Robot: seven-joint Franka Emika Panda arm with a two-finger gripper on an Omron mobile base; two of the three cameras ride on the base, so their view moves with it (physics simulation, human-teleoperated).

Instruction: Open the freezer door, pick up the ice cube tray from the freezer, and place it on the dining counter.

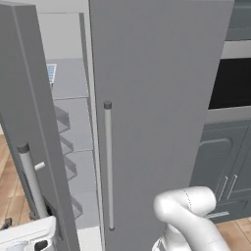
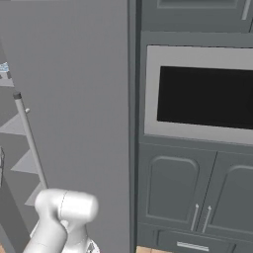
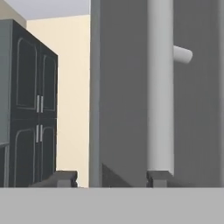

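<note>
gripper (image 3: 109, 178): jaws apart, holding nothing, bottom of hand view beside the bar handle (image 3: 160, 87).
freezer door (image 1: 29, 127): swung ajar, left.
ice cube tray (image 1: 51, 73): shelf, upper left.

Flat even rendered light, soft shadows, no glare, slightly pixelated.

Your freezer door (image 1: 29, 122) stands swung partly open at the left — matte grey, its long silver bar handle (image 1: 32, 179) upright on the outer face. Behind it the freezer (image 1: 73, 147) shows grey walls and stacked translucent shelves. The ice cube tray (image 1: 51, 73) — white, pale blue grid — lies flat on the upper shelf.
</note>
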